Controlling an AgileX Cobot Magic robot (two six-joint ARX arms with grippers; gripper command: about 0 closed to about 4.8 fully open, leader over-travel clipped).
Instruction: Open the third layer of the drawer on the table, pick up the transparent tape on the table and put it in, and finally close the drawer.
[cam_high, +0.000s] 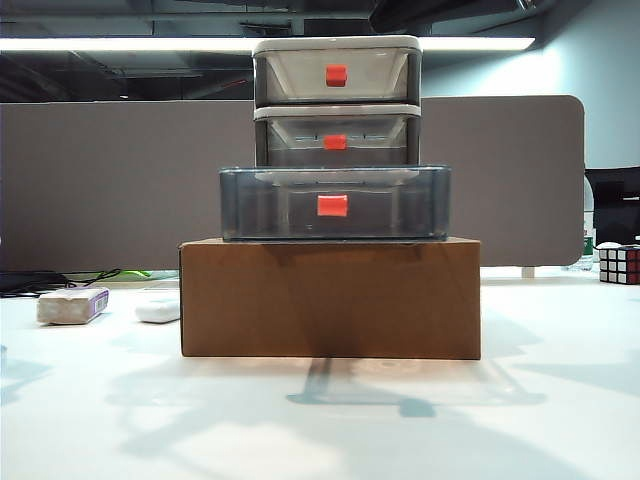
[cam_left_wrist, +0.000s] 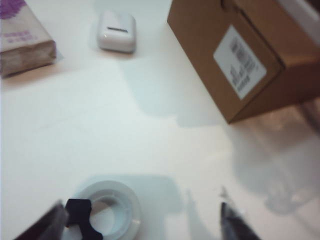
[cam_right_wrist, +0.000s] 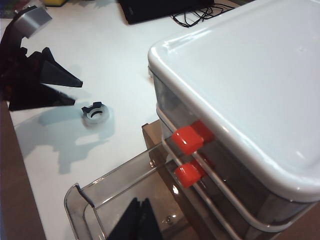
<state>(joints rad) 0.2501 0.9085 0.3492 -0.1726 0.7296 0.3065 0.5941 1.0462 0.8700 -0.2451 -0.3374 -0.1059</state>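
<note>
- Exterior view: the drawer (cam_high: 337, 100), a white-framed three-tier cabinet, stands on a brown cardboard box (cam_high: 330, 298) at centre frame on the table (cam_high: 320, 420).
- The third layer (cam_high: 335, 204) is pulled out toward the camera, its red-orange handle (cam_high: 332, 205) facing front; the two drawers above sit closed.
- At left of this view lie a tissue pack (cam_high: 72, 305) and a small white case (cam_high: 158, 309); a puzzle cube (cam_high: 619, 264) sits at the right edge. Part of a black arm appears at the top edge, right of centre.
- Left wrist view: the left gripper (cam_left_wrist: 145, 220) hangs above the table, jaws apart, nothing between them; the transparent tape (cam_left_wrist: 111, 210) lies flat on the table, just beside one finger.
- Right wrist view: the right gripper (cam_right_wrist: 137, 220) hovers over the open third layer (cam_right_wrist: 120, 200); its jaws are shut on nothing. The tape (cam_right_wrist: 96, 114) rests on the table beside the left arm, well apart from the cabinet.
</note>
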